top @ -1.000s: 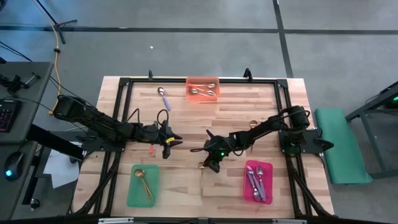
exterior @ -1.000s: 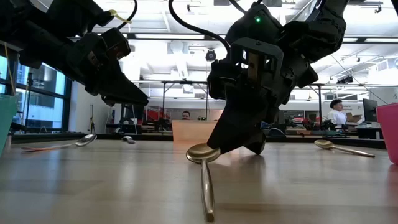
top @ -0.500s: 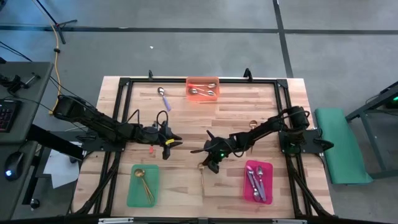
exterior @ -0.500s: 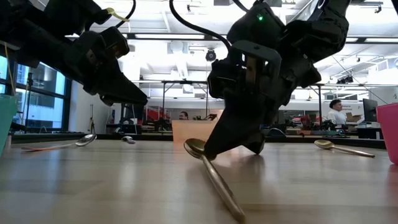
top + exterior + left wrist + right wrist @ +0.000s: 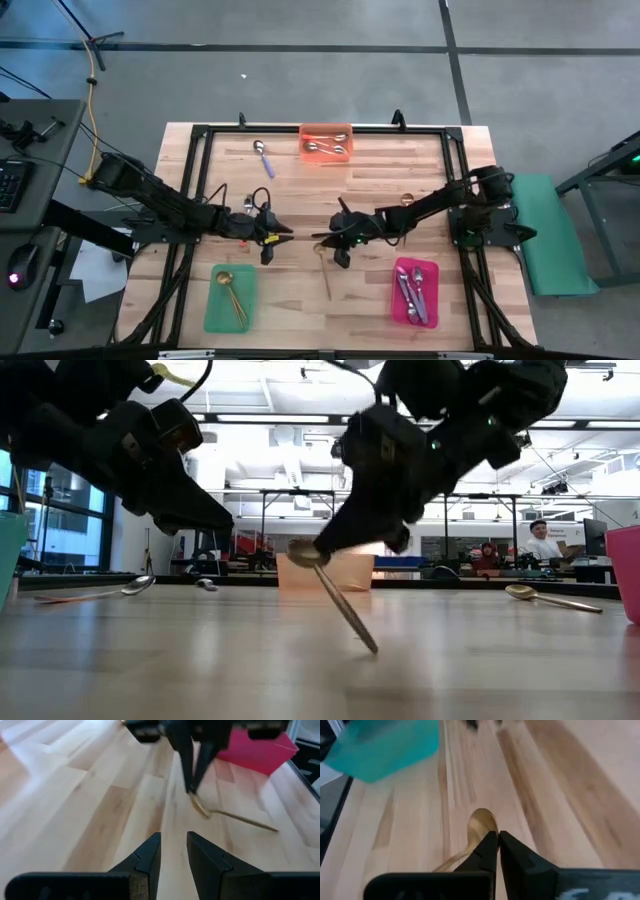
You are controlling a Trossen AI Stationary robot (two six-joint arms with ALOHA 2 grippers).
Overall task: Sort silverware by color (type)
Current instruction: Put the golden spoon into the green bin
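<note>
Right gripper (image 5: 336, 248) clamped on gold spoon (image 5: 335, 592) near its bowl, mid-table; bowl raised, handle tip touching the wood (spoon tilted). Left gripper (image 5: 281, 239) just beside it, fingers (image 5: 150, 857) slightly parted, holding nothing.

Wooden table (image 5: 300, 190), green tray (image 5: 229, 297), pink tray (image 5: 414, 291), orange tray (image 5: 326, 144), purple-handled spoon (image 5: 263, 155), gold spoon (image 5: 407, 200)
</note>
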